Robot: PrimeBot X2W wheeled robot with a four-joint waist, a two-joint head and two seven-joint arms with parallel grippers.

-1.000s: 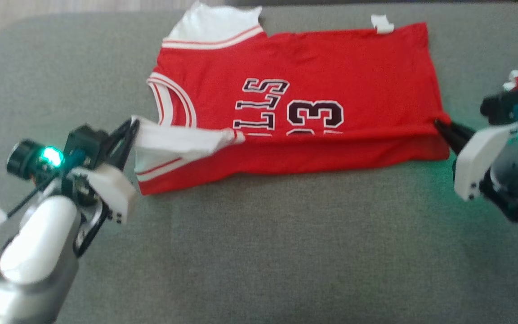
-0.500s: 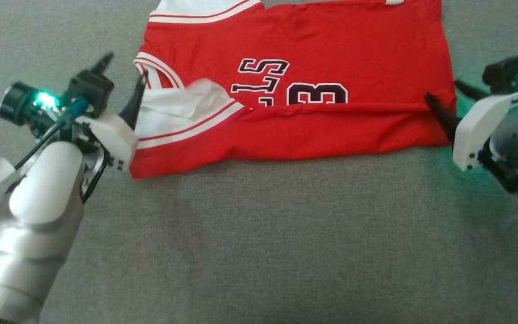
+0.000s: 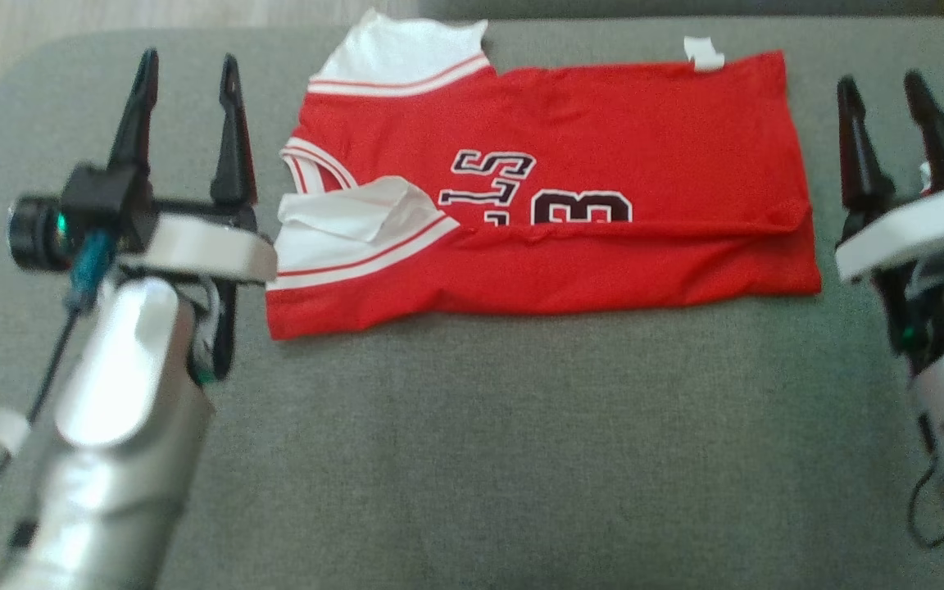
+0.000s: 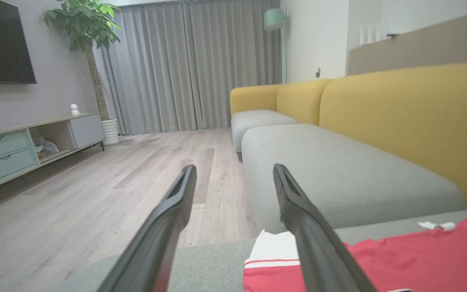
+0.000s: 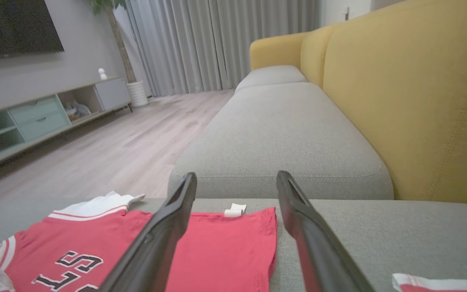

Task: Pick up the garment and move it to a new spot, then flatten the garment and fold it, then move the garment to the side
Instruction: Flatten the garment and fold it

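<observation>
The jersey [image 3: 603, 106] is smooth matt cloth, the cushion [image 3: 472, 451] coarse woven fabric, the left forearm [image 3: 124, 385] glossy.

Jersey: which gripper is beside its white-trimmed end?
The left gripper, open beside the white trim; the right gripper stands by the plain red hem of the jersey.

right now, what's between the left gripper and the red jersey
Only a narrow strip of bare grey cushion. In the head view the open left gripper stands just left of the jersey, with a gap between them.
</observation>
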